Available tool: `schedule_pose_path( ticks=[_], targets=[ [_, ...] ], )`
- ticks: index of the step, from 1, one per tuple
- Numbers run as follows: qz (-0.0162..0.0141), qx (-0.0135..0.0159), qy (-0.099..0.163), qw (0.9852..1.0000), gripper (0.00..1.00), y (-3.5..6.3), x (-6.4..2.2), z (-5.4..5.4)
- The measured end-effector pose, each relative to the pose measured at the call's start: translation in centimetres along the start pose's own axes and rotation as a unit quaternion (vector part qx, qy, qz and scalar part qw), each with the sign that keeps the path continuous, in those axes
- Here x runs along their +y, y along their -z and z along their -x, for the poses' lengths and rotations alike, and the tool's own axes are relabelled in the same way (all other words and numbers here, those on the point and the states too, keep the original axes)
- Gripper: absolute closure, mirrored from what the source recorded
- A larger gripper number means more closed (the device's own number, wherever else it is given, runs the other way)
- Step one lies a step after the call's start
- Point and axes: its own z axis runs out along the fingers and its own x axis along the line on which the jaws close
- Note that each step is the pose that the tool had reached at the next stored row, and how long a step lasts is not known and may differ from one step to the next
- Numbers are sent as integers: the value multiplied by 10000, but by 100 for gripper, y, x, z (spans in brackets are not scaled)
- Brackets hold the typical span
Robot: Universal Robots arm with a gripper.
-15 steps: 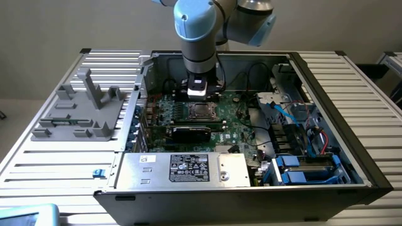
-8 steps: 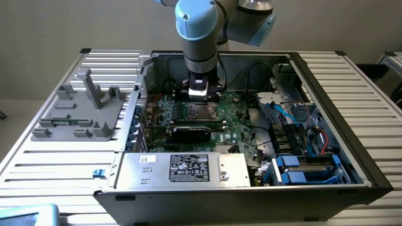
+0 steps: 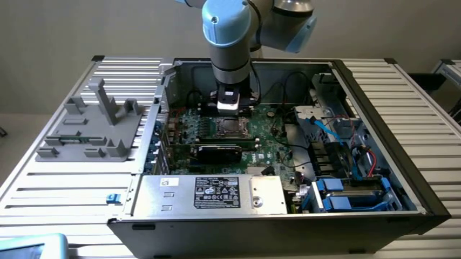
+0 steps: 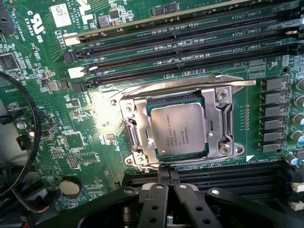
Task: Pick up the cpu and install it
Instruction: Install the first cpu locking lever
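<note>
The cpu point(image 4: 180, 134), a flat silver-grey square with printed text, lies inside the metal-framed socket point(image 4: 222, 124) on the green motherboard point(image 4: 95, 156). In the exterior view the cpu point(image 3: 230, 128) shows in the middle of the open computer case, directly below my gripper point(image 3: 229, 111). My gripper point(image 4: 168, 176) hangs a little above the board beside the socket's edge. Its black fingers point(image 4: 156, 199) are shut against each other, with nothing between them. The socket's thin lever point(image 4: 190, 83) lies along one side of the frame.
Black memory slots point(image 4: 190, 42) run along the board on both sides of the socket. A black card point(image 3: 219, 152) and the silver power supply point(image 3: 209, 191) sit in front of the socket. A grey plastic fixture point(image 3: 94, 127) stands at the exterior view's left. Cables and blue drive bays point(image 3: 346, 191) occupy the case's right.
</note>
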Motion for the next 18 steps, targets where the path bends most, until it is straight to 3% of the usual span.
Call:
schedule_pose_path(
  ticks=[18],
  targets=[
    [0,1,-1,10000,89,-8,-1,-18]
  ],
)
